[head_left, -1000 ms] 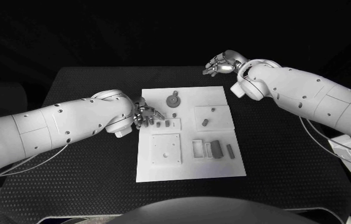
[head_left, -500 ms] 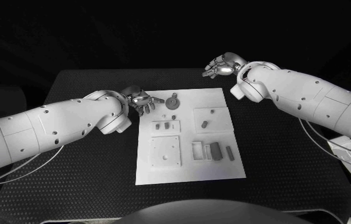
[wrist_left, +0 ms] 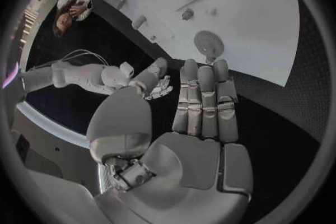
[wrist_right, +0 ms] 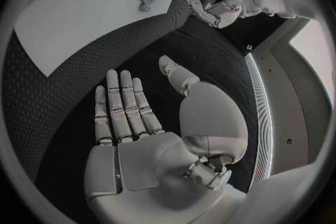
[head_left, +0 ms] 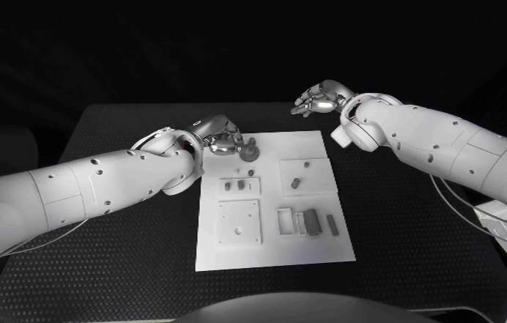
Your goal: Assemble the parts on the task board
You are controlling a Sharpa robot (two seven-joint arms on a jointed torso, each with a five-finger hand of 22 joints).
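My left hand (head_left: 217, 137), fingers apart and empty, hovers at the task board (head_left: 317, 253) far-left corner, ready to grasp the round part (head_left: 249, 149).

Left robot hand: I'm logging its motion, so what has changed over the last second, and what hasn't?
The left robot hand moved along the task board from beside the small block in its middle row toward the far edge, and now sits next to the round disc part. It holds nothing, fingers partly bent. The right robot hand stayed open past the board's far corner. The parts kept their places.
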